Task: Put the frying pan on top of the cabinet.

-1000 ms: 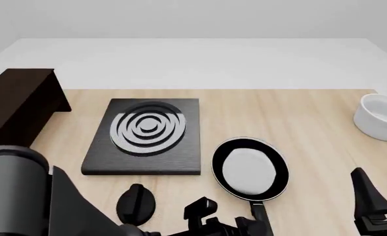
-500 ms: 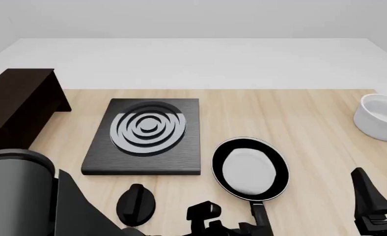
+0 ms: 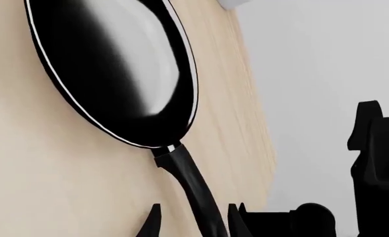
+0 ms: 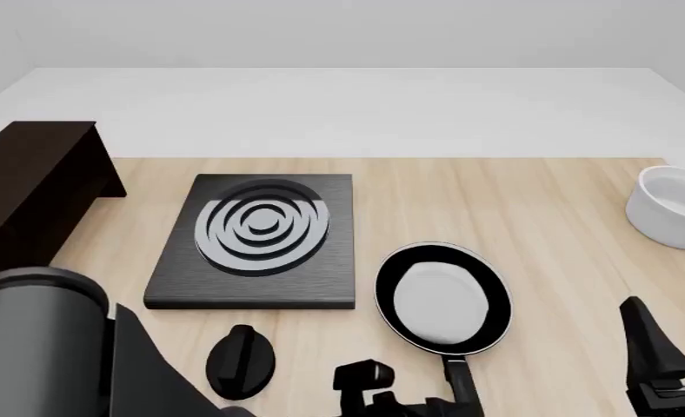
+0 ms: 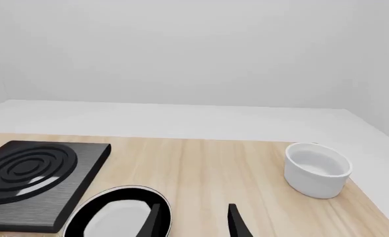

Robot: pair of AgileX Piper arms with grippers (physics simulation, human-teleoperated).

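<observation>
left wrist | left gripper [image 3: 191, 222] open astride frying pan [image 3: 115, 69] handle

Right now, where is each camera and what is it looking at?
Front view: above and behind the arms, looking down the table at the frying pan, cabinet and bowl; the left arm fills its near corner.
Left wrist view: behind the left tool, its tips either side of the pan handle.
Right wrist view: behind the right tool, facing bowl and pan.
All three share the pan.
</observation>
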